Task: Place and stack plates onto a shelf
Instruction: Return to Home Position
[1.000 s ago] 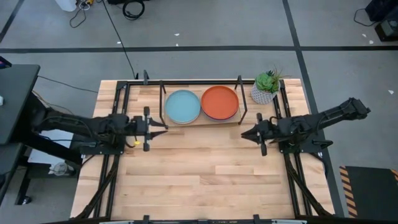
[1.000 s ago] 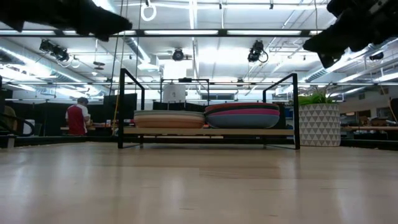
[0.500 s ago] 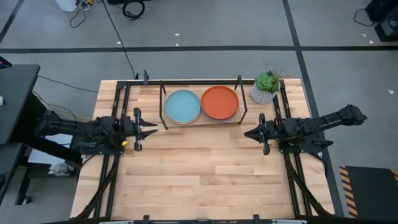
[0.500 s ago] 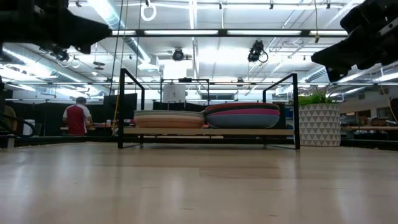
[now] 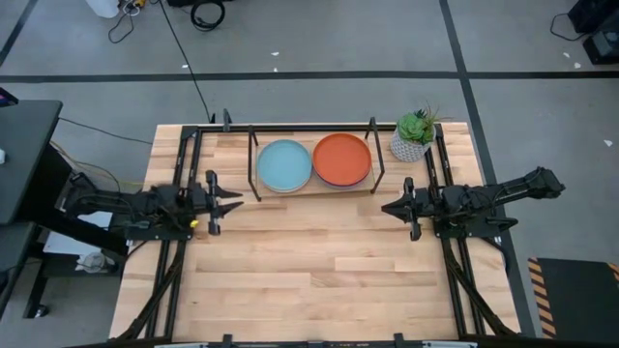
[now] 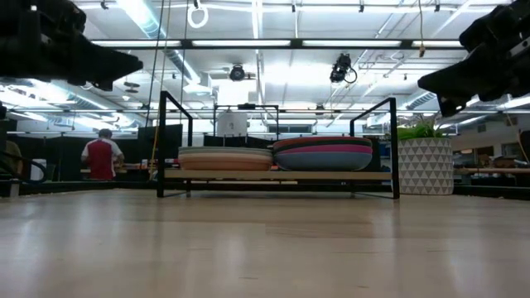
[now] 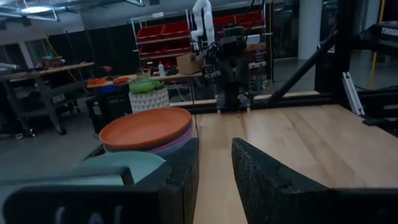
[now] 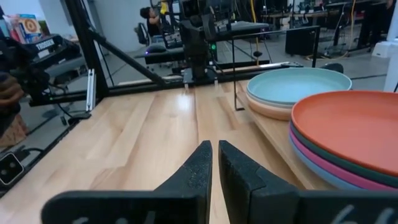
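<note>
Two stacks of plates sit on the low wooden shelf (image 5: 314, 189). The left stack is topped by a light teal plate (image 5: 284, 165), the right one by an orange-red plate (image 5: 342, 159). In the low view the left stack (image 6: 225, 157) shows cream and brownish rims, the right stack (image 6: 324, 154) magenta, teal and blue rims under orange-red. My left gripper (image 5: 240, 200) hovers open to the left of the shelf, pointing toward the table's right. My right gripper (image 5: 384, 207) hovers shut to the right of it, pointing toward the table's left. Both are empty.
A potted succulent in a white patterned pot (image 5: 414, 135) stands at the far right corner, beside the shelf's black rod frame (image 6: 391, 147). Bare tabletop (image 5: 309, 261) stretches in front of the shelf. A person (image 6: 101, 156) stands far off in the room behind.
Both arms have drawn back from the shelf: my left gripper toward the table's left edge, my right gripper a little toward the right edge. The plate stacks have stayed as they were.
</note>
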Robot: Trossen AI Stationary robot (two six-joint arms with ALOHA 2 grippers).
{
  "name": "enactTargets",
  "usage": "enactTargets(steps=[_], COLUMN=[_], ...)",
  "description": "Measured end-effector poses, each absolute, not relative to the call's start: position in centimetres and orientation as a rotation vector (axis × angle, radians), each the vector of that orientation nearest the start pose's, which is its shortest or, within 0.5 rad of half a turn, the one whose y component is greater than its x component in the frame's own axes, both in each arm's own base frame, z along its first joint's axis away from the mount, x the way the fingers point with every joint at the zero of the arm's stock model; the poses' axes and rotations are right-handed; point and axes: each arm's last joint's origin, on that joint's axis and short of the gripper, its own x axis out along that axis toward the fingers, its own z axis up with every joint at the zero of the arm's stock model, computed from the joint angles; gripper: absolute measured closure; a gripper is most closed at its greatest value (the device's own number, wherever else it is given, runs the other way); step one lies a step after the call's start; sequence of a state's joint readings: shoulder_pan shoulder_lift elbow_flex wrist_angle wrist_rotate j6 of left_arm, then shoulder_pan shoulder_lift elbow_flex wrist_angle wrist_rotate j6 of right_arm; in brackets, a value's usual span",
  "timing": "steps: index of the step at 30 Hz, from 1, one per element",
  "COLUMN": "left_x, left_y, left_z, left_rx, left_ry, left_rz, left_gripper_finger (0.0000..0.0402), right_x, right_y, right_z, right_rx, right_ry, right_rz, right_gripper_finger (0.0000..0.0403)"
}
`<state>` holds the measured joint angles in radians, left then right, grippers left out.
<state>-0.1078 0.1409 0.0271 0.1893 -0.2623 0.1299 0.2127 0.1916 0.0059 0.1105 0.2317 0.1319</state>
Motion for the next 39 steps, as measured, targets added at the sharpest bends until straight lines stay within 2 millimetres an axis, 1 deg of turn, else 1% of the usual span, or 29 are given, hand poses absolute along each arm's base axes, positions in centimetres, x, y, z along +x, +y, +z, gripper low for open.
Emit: enactTargets(steps=[2, 6, 11, 14, 18, 23, 26, 39], left_x=[10.4, 10.4, 10.4, 10.4, 10.5, 10.4, 10.4, 10.4], left_y=[-0.4, -0.3, -0.4, -0.5, -0.8, -0.8, -0.8, -0.8], left_z=[17.4, 17.0, 16.9, 16.8, 16.8, 16.1, 16.1, 16.2], left_rx=[0.104, 0.096, 0.085, 0.06, 0.018, -0.035, -0.052, 0.048], left_ry=[-0.054, -0.017, -0.01, -0.008, -0.003, 0.061, 0.067, 0.053], left_rz=[0.163, 0.163, 0.16, 0.109, 0.017, 0.017, 0.017, 0.017], left_gripper_finger=[0.0299, 0.0299, 0.0299, 0.0299, 0.0299, 0.0299, 0.0299, 0.0299], right_x=[10.7, 10.7, 10.8, 10.8, 10.7, 10.8, 10.8, 10.8], right_y=[1.6, 1.6, 1.6, 1.6, 1.6, 1.7, 1.7, 1.8], right_z=[16.0, 16.0, 16.1, 16.1, 15.7, 15.3, 15.2, 15.3], right_rx=[0.102, 0.084, 0.061, 0.055, 0.09, 0.107, 0.154, 0.177], right_ry=[0.072, 0.074, 0.062, 0.063, 0.11, 0.155, 0.158, 0.152], right_rz=[-0.023, -0.023, -0.022, -0.022, -0.026, -0.002, -0.002, 0.016], right_gripper_finger=[0.0369, 0.0369, 0.0369, 0.0369, 0.0369, 0.0369, 0.0369, 0.0369])
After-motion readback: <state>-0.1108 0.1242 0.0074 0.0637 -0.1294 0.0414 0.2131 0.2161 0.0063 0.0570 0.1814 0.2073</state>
